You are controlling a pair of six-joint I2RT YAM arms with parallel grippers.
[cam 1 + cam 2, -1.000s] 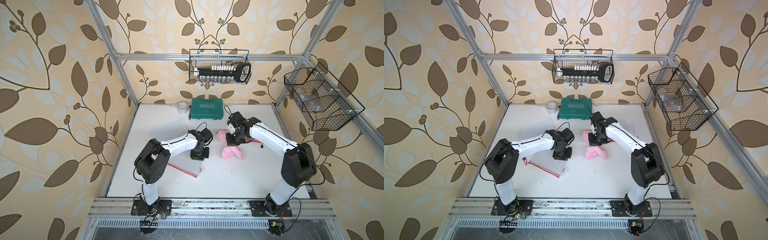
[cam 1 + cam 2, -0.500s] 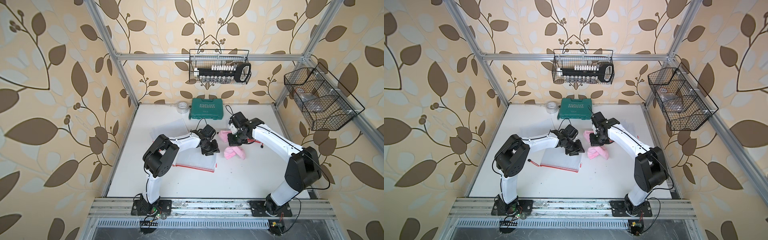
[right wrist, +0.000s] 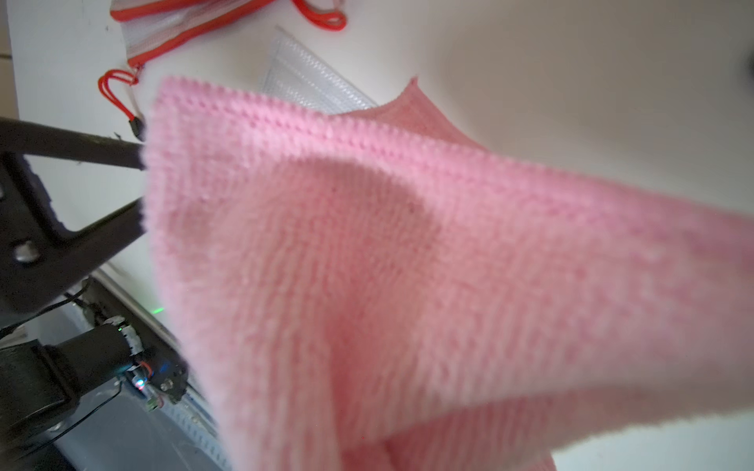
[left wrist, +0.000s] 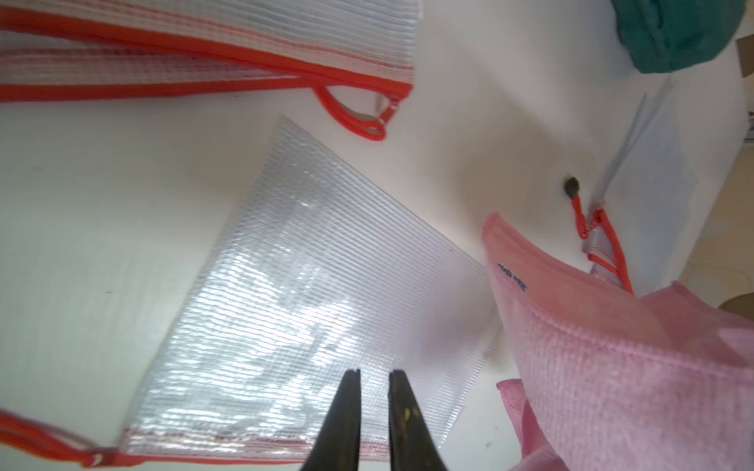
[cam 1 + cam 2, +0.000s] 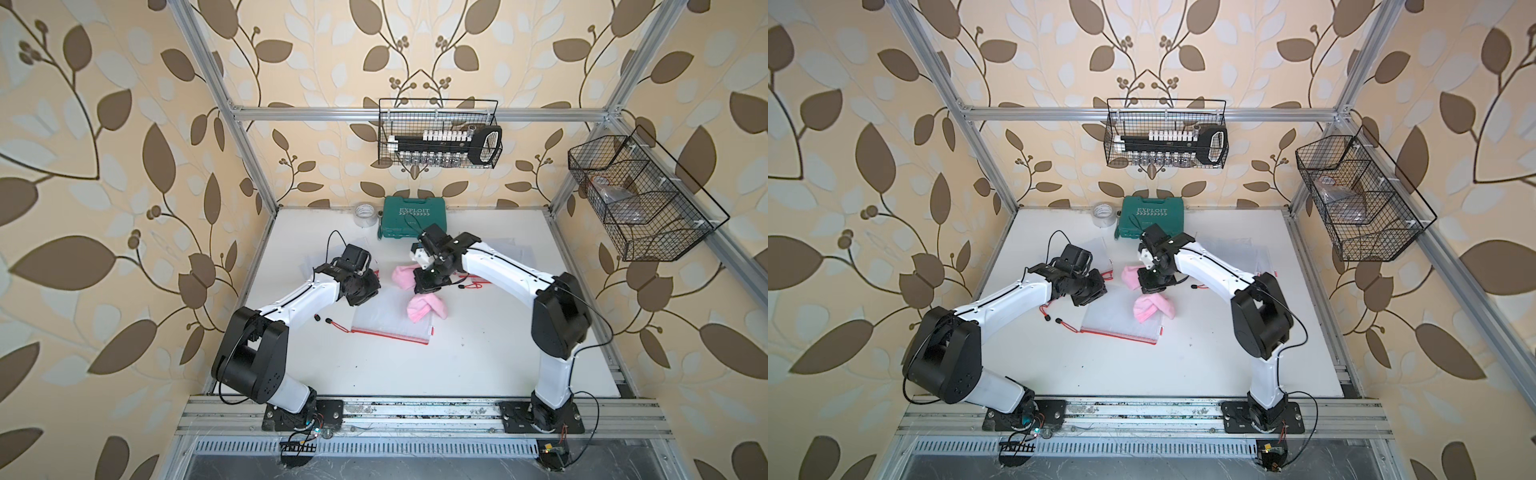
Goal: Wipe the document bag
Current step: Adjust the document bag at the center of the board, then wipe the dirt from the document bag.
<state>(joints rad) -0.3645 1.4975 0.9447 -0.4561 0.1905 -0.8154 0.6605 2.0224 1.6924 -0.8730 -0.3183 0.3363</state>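
Observation:
The document bag (image 5: 386, 324) (image 5: 1117, 322), clear mesh with a red zipper edge, lies flat mid-table. My left gripper (image 5: 365, 293) (image 5: 1090, 297) hovers over the bag's far left corner. In the left wrist view the left gripper (image 4: 374, 372) has a narrow gap between its jaws and nothing in it, with the bag (image 4: 310, 285) below. My right gripper (image 5: 428, 284) (image 5: 1154, 284) is shut on a pink cloth (image 5: 424, 309) (image 5: 1152, 307). One end of the cloth hangs above the bag's far right corner. The cloth (image 3: 408, 265) fills the right wrist view and hides the tips of the jaws.
More mesh bags lie behind the left arm (image 5: 1096, 253) and beside the right arm (image 5: 507, 249). A green tool case (image 5: 413, 217) and a tape roll (image 5: 365, 212) stand at the back edge. Wire baskets hang on the back wall (image 5: 438, 139) and the right wall (image 5: 640, 199).
The left gripper carried the bag rightward, laid it flat mid-table, let go and nearly closed again. The right gripper has kept the pink cloth, whose end now hangs above the bag.

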